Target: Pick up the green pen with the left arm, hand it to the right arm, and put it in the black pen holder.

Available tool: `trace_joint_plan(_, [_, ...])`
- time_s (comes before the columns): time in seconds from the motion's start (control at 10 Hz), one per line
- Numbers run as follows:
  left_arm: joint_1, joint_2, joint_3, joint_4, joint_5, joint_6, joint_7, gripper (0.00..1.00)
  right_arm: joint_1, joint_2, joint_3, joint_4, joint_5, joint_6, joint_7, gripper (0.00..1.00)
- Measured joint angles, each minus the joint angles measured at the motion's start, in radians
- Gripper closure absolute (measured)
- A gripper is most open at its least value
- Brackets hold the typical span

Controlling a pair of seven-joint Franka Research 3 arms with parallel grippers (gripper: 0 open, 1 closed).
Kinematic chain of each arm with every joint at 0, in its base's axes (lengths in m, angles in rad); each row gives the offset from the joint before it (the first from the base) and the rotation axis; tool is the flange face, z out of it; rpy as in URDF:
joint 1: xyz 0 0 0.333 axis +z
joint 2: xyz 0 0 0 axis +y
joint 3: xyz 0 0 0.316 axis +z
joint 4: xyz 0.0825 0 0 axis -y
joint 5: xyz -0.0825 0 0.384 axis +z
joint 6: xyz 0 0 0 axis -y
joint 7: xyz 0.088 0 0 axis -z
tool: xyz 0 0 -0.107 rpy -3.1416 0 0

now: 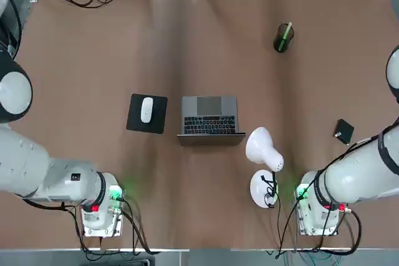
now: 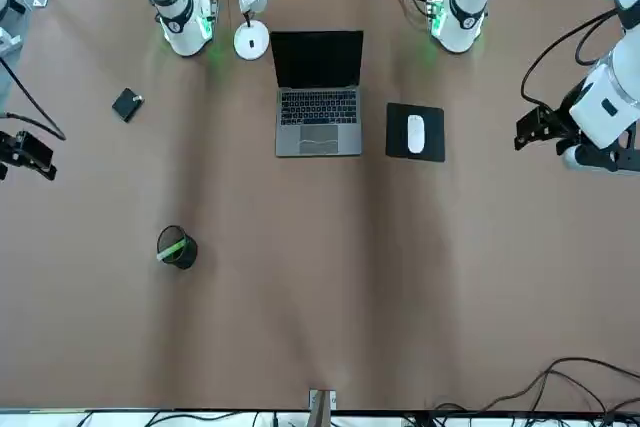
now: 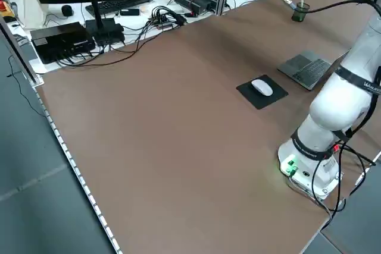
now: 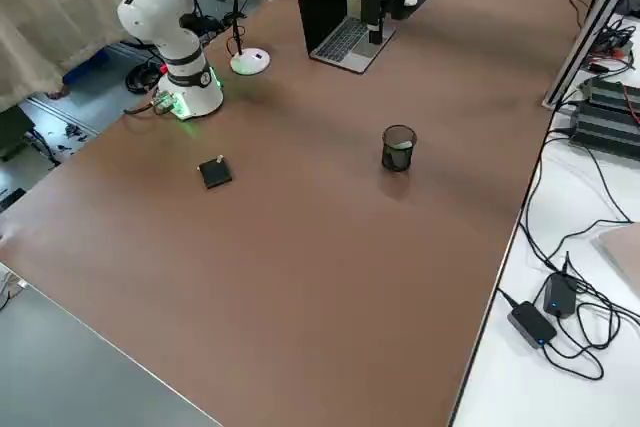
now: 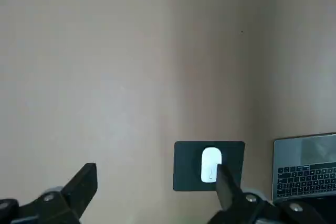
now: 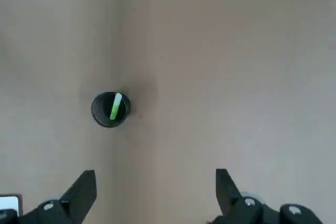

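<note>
Brown tabletop fills the overhead view. From left to right: the left gripper (image 5: pixel 152 192) hovers high at the table's left edge, fingers wide apart and empty; a mouse (image 1: pixel 146 109) on its pad (image 1: pixel 147 114); a laptop (image 1: pixel 210 116); a white lamp (image 1: pixel 265 151). Far right, the green pen (image 1: pixel 285 34) stands inside the black pen holder (image 1: pixel 282 38). The right gripper (image 6: pixel 155 192) hangs above, spread and empty. The task looks complete.
</note>
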Motion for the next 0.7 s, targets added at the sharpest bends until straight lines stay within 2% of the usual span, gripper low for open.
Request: trace_joint_plan(0.7, [0.0, 0.004, -0.001, 0.0, -0.003, 0.0, 0.0, 0.0, -0.005, 0.0, 0.0, 0.0, 0.0, 0.008, 0.0, 0.0])
